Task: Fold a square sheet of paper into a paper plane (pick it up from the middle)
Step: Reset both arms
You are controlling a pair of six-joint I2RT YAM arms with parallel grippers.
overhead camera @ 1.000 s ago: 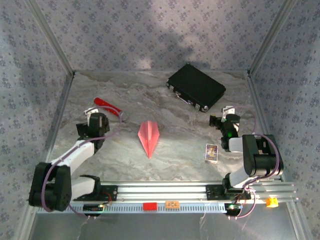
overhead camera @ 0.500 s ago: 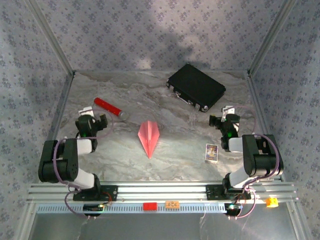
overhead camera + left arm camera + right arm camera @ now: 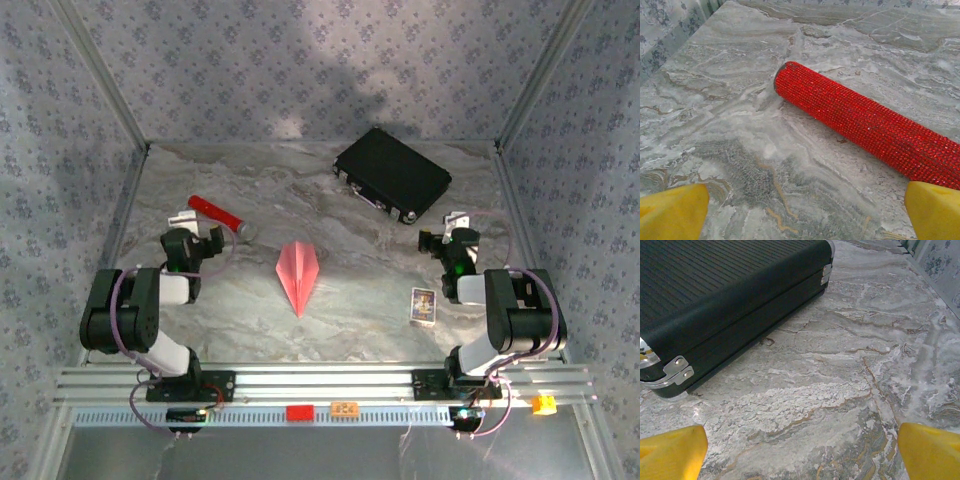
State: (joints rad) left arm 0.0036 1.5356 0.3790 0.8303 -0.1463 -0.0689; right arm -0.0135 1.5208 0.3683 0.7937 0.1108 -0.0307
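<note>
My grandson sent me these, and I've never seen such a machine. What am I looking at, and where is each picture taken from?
These are two robot arms bolted at the near edge of a marble-patterned table. One picture looks down from above and behind them. The other two come from a camera on each wrist; the yellow corners are that arm's own fingers. On the table lie a folded pink paper plane, a red cylinder, a black case and a small printed card. The left gripper faces the cylinder, the right gripper the case. Both are open and hold nothing.
</note>
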